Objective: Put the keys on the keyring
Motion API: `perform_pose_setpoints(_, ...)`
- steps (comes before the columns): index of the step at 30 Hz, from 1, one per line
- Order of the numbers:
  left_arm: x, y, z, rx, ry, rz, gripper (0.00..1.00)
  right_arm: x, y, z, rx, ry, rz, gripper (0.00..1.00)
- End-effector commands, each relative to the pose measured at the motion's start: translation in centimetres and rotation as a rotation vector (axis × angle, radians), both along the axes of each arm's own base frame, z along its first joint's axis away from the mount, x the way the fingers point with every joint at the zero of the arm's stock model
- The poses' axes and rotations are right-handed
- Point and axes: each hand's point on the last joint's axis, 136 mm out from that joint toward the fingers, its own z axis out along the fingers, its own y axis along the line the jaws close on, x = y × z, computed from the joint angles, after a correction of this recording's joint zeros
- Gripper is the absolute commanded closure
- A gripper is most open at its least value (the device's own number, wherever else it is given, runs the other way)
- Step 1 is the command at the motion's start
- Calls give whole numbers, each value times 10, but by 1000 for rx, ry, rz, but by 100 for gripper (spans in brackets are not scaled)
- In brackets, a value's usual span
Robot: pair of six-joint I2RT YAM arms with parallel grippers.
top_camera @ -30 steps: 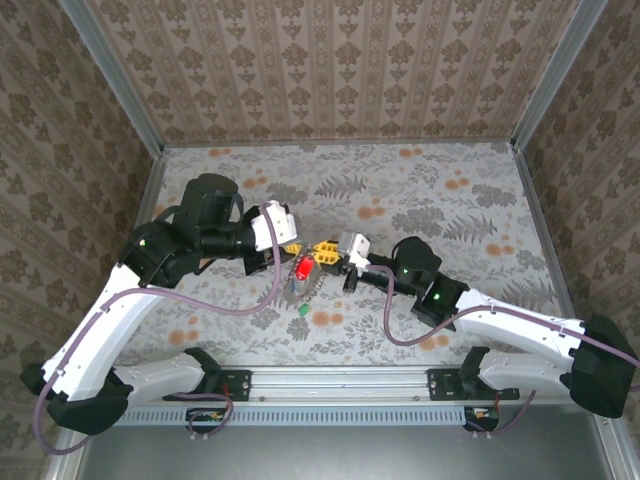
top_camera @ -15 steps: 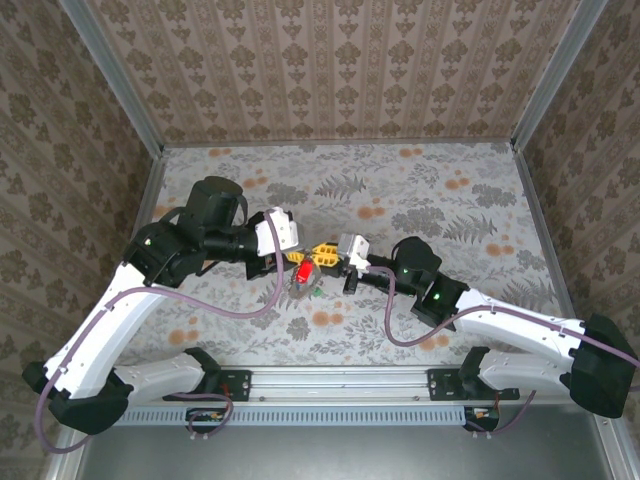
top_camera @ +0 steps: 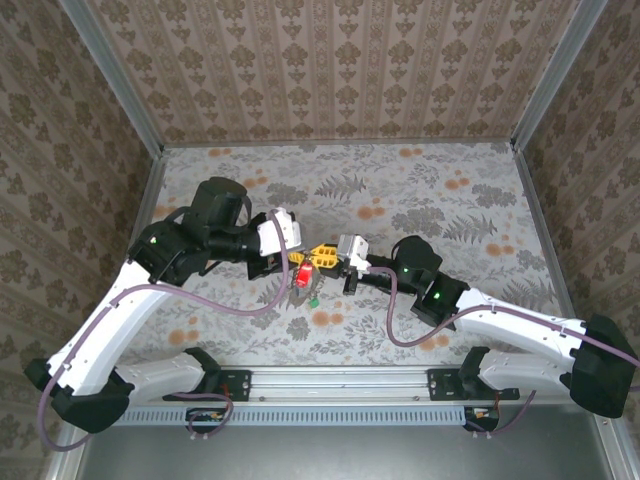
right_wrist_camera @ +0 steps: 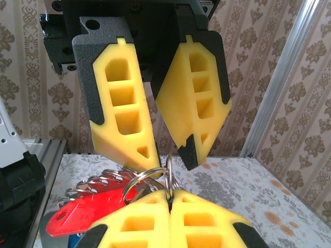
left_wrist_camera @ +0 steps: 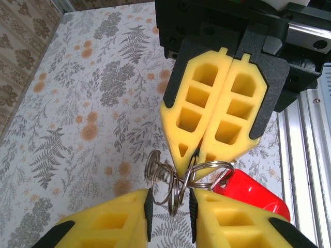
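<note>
rail: metal rail (top_camera: 340,381) running along the near edge, both arm bases sitting at it
green key: green key (top_camera: 312,298) showing just near of the red one, mid worktop; cannot tell if it is touching the surface or dangling
red key: red key (top_camera: 301,275) hanging right under the spot where the two grippers are meeting; in the left wrist view its red head is sitting just right of the ring, touching it
other keys: silver key blades (right_wrist_camera: 98,182) fanning out just above the red head, left of the ring, bunched close
keyring: keyring (left_wrist_camera: 174,191) sitting up off the worktop, between the two grippers, at the middle of the scene; thin metal wire loops, one loop standing edge-on
right gripper: right gripper (right_wrist_camera: 169,204) reaching in from the right, jaws clenched, yellow pads pressing together with the keyring wire pinched in the seam
left gripper: left gripper (left_wrist_camera: 169,209) reaching in from the left, tip to tip with the right one; jaws standing a little apart, straddling the edge-on loop; cannot tell if either pad is touching the wire
worktop: floral-print worktop (top_camera: 450,200) stretching far behind the grippers
walls: patterned walls (top_camera: 330,70) closing in the far side and both sides
</note>
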Motion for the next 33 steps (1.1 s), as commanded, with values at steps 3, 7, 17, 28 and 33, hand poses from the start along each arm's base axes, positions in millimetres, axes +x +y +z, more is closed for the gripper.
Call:
perform_pose_setpoints(3, -7, -6, -2, -19, 28, -56, 77, -11, 1, 37, 67, -87, 44, 100)
perform_pose_setpoints(7, -8, -8, 1, -29, 27, -71, 86, -13, 3, 36, 52, -97, 55, 100)
perform_pose_setpoints(17, -19, -9, 7, -49, 53, -117, 100, -11, 3, 28, 17, -79, 40, 100)
perform_pose_setpoints(28, -7, -3, 8, -64, 75, -41, 100, -2, -11, 11, -23, -60, -54, 76)
perform_pose_setpoints(33, 4, 2, 7, -48, 56, 29, 100, 1, -23, 5, -93, -71, -109, 70)
